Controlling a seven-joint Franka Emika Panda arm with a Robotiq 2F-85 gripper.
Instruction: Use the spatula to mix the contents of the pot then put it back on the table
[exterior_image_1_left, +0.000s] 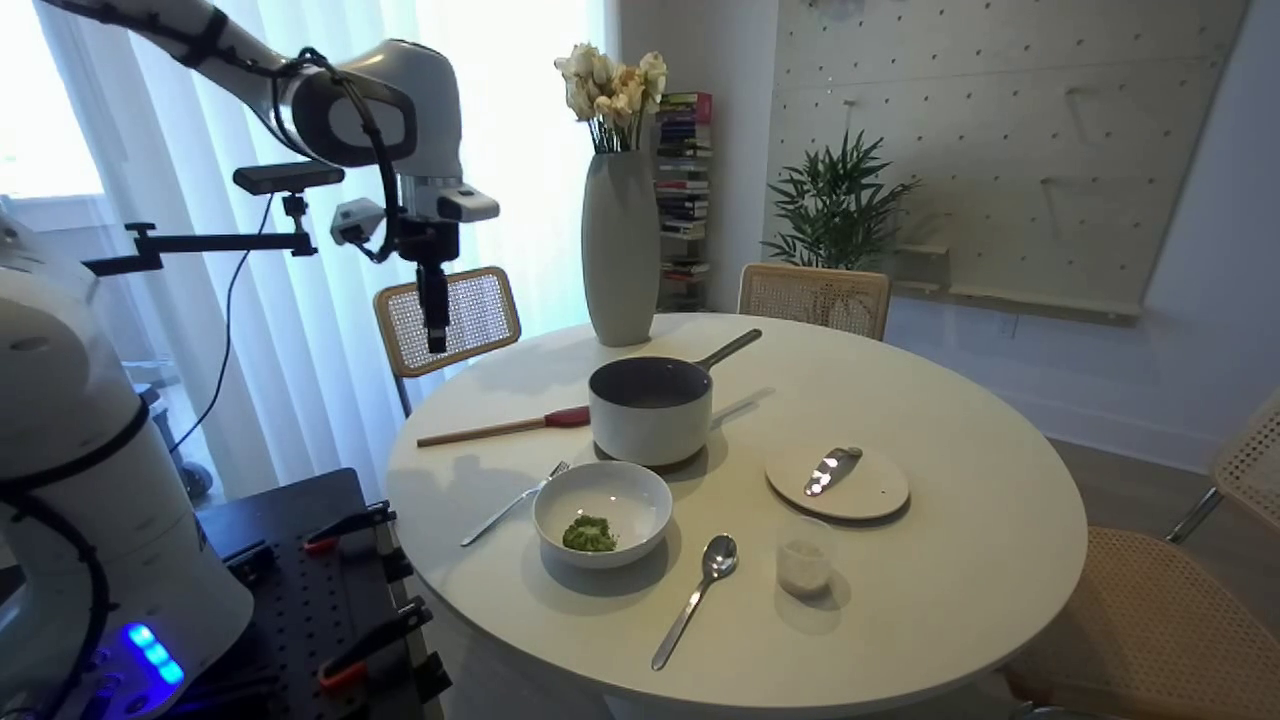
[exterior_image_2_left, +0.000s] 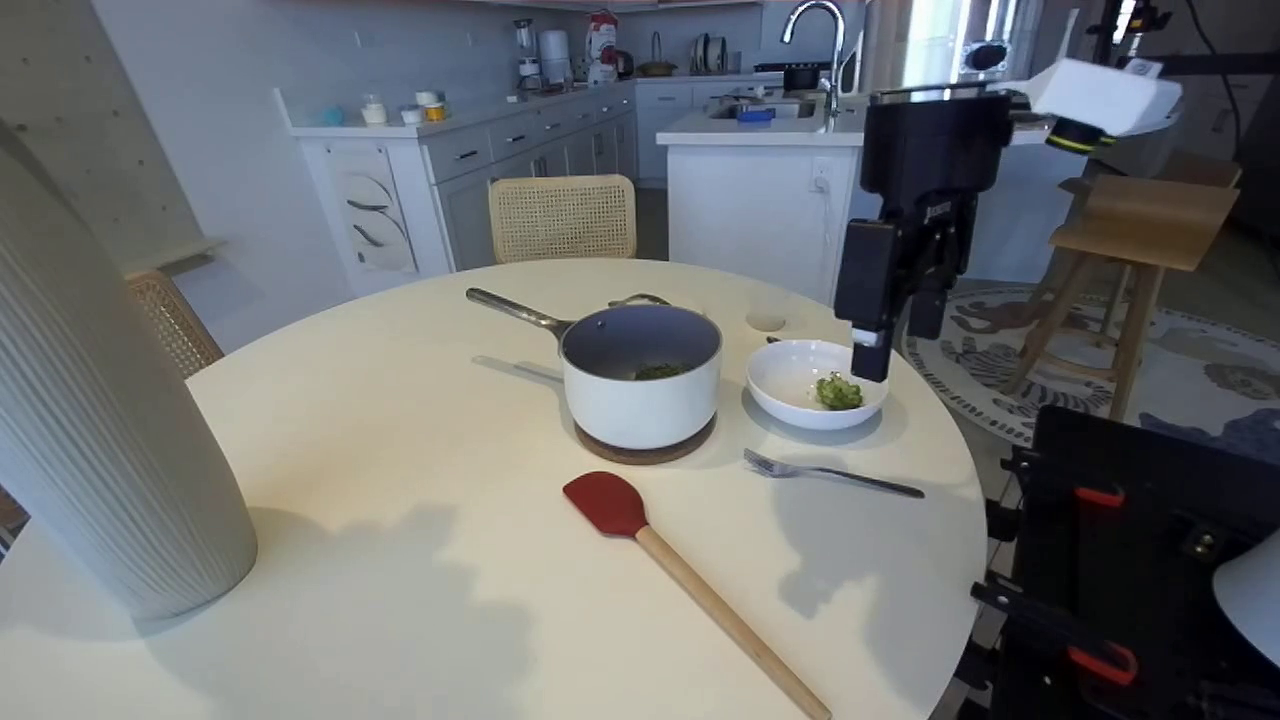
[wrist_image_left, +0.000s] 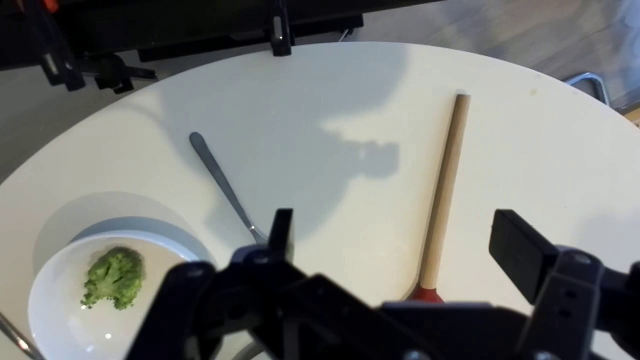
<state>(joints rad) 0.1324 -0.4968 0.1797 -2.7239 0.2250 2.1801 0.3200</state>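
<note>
The spatula, with a long wooden handle and a red head, lies flat on the white round table (exterior_image_1_left: 960, 610). It shows in both exterior views (exterior_image_1_left: 480, 432) (exterior_image_2_left: 730, 620) and in the wrist view (wrist_image_left: 446, 190), where its head is mostly hidden by the gripper. The pot (exterior_image_1_left: 650, 425) (exterior_image_2_left: 640, 410), white outside and grey inside with a stick handle, stands upright beside the spatula's head. Green food (exterior_image_2_left: 660, 371) lies in it. My gripper (exterior_image_1_left: 435, 340) (exterior_image_2_left: 898, 338) is open and empty, high above the table, fingers down. In the wrist view the spatula lies between the fingers (wrist_image_left: 392, 230), well below.
A white bowl (exterior_image_1_left: 603, 550) with broccoli and a fork (exterior_image_1_left: 510, 508) sit near the pot. A spoon (exterior_image_1_left: 695, 600), a clear cup (exterior_image_1_left: 803, 565) and a plate (exterior_image_1_left: 870, 495) are further along. A tall vase (exterior_image_1_left: 622, 250) stands at the table's edge.
</note>
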